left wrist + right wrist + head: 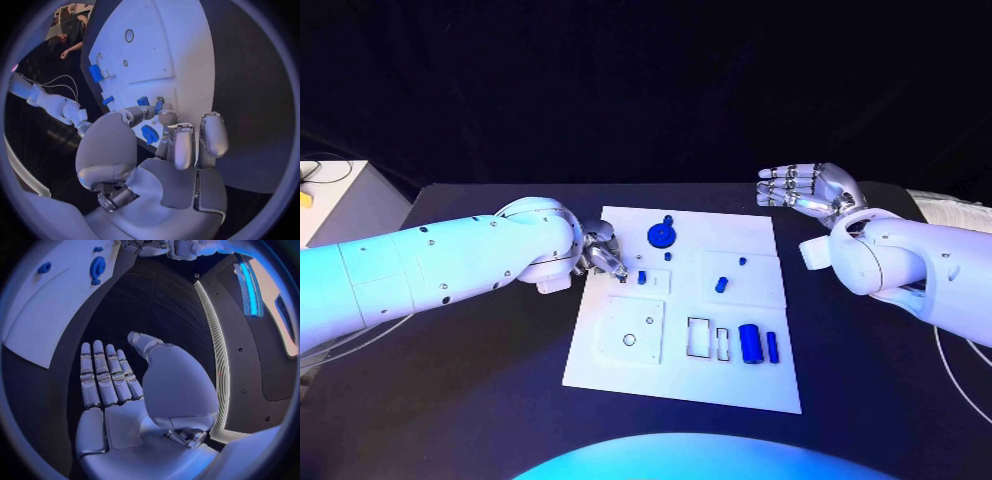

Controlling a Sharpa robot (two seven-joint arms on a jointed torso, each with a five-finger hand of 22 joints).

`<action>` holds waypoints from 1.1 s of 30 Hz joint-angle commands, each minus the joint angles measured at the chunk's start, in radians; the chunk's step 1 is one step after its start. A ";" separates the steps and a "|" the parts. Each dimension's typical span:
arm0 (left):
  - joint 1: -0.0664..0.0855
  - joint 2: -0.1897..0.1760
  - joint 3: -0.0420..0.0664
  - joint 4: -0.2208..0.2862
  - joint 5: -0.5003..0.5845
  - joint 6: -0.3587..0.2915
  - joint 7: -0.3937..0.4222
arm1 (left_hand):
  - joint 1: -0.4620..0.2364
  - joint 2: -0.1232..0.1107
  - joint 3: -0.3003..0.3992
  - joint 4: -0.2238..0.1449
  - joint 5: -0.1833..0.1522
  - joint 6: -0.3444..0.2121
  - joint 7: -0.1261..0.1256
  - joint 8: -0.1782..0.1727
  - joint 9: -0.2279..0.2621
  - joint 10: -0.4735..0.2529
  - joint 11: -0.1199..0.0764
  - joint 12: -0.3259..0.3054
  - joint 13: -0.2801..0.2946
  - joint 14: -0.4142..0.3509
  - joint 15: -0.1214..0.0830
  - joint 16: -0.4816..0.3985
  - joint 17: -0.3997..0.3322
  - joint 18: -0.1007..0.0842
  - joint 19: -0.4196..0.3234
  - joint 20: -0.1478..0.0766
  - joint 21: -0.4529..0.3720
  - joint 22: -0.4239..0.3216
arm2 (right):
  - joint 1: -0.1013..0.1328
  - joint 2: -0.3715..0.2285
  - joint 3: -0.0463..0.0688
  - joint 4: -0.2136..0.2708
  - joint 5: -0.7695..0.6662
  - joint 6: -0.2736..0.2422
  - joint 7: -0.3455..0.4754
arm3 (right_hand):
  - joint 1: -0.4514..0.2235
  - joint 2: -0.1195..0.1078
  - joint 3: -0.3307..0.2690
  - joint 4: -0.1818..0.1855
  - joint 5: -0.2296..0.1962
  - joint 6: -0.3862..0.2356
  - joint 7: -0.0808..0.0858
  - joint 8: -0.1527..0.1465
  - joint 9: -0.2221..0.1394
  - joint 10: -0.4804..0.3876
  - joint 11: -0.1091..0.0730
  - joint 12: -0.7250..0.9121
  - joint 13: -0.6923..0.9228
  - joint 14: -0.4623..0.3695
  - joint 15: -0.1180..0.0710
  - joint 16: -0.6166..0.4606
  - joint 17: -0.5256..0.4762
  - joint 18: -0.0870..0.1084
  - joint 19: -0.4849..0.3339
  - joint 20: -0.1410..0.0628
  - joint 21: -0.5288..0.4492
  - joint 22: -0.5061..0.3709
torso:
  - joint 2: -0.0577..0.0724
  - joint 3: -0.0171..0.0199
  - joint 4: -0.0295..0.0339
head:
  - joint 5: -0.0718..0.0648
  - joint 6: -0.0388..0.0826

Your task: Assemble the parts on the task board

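Head view: my left hand (600, 252) sits at the task board (625, 360)'s left edge, fingers curled at a small blue part (642, 277); whether they grip it I cannot tell. The part's long axis runs away from me. Right hand (805, 188) hovers part open, well apart. No readable writing.

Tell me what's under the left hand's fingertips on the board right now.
The left hand sits over the task board's left edge, fingertips by a small blue part. In the left wrist view small blue parts show at the fingertips; whether one is pinched is hidden by the fingers.
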 commanded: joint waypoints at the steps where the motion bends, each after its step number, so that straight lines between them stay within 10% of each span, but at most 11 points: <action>1: -0.003 0.001 0.000 0.006 -0.015 0.011 0.005 | -0.001 0.009 0.181 -0.188 0.007 0.027 -0.023 0.002 0.000 0.004 -0.001 0.004 -0.002 0.066 -0.007 0.003 0.095 -0.011 0.007 -0.001 0.004 0.002 | -0.001 0.001 0.001 -0.001 -0.005 0.011 0.006 | 0.009 0.000 0.000 -0.006 -0.006 0.007 0.048 -0.005 -0.002 -0.001 0.007 -0.001 0.000 0.008 -0.001 0.000 -0.001 0.012 0.001 0.000 0.003 -0.002 | 0.000 0.0004 0.0006 | -0.004 0.003; 33: -0.008 0.007 0.000 0.000 -0.051 0.051 0.013 | 0.000 0.011 0.183 -0.189 0.003 0.027 -0.023 0.001 0.002 0.000 -0.001 -0.002 -0.012 0.066 -0.007 0.002 0.095 -0.011 0.005 -0.001 0.003 -0.001 | -0.004 0.003 0.001 -0.005 -0.005 0.013 0.011 | 0.004 0.001 -0.002 -0.004 -0.006 0.009 0.048 -0.005 -0.003 -0.001 0.007 -0.001 0.000 0.008 0.000 -0.001 -0.004 0.011 -0.005 0.000 0.000 -0.006 | 0.000 -0.0004 0.0000 | 0.003 -0.005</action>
